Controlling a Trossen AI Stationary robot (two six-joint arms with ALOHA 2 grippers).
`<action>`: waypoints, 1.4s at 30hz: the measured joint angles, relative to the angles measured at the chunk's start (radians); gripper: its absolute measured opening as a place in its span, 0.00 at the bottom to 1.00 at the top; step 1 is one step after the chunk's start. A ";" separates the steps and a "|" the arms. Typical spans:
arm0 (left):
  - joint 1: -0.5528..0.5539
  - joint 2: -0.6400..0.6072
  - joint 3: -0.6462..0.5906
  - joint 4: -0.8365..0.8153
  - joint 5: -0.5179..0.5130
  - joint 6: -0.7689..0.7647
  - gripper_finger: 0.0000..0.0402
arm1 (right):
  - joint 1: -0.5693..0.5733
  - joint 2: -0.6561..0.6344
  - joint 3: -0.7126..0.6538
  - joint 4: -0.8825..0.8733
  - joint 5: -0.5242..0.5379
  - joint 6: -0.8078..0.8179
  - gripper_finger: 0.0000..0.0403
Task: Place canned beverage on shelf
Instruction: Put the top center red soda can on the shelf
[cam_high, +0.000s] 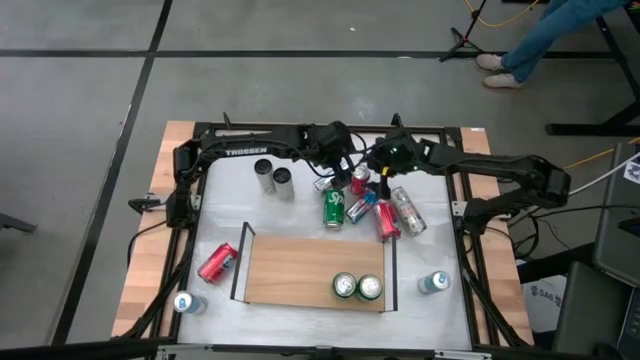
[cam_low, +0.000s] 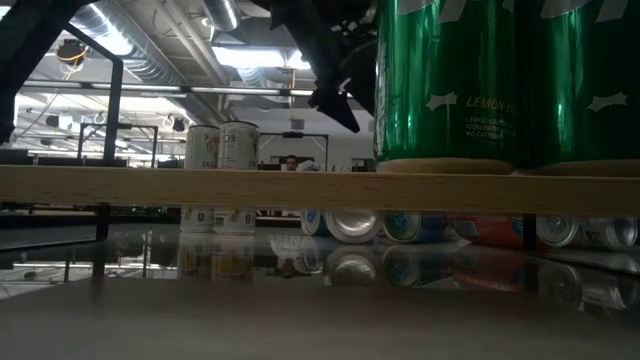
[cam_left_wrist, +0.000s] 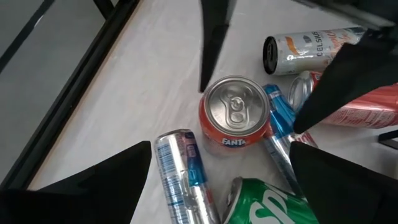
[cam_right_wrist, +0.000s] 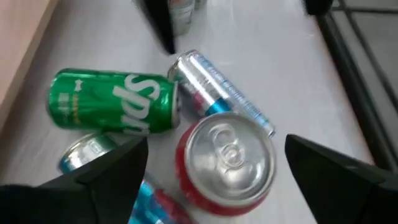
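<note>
High view: the white table (cam_high: 300, 205) sits on a grey floor, a person's legs (cam_high: 540, 40) at the upper right. The shelf (cam_high: 300, 262) lies lower centre with two green cans (cam_high: 357, 287) on it. Both grippers, left (cam_high: 335, 160) and right (cam_high: 378, 165), hang wide open over a can cluster just above centre. Both wrist views show the upright Fanta can (cam_left_wrist: 235, 121); the low view shows ceiling ducts (cam_low: 150, 60).
</note>
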 joint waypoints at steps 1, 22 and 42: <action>-0.001 0.000 0.000 0.000 0.000 0.000 0.94 | 0.000 0.006 0.000 0.010 0.000 0.000 0.91; 0.003 -0.031 0.001 -0.116 -0.009 0.012 0.94 | 0.000 0.086 0.000 0.020 0.019 0.003 0.91; 0.062 -0.176 0.001 -0.264 -0.074 0.092 0.94 | 0.000 0.086 0.000 0.020 0.035 0.011 0.67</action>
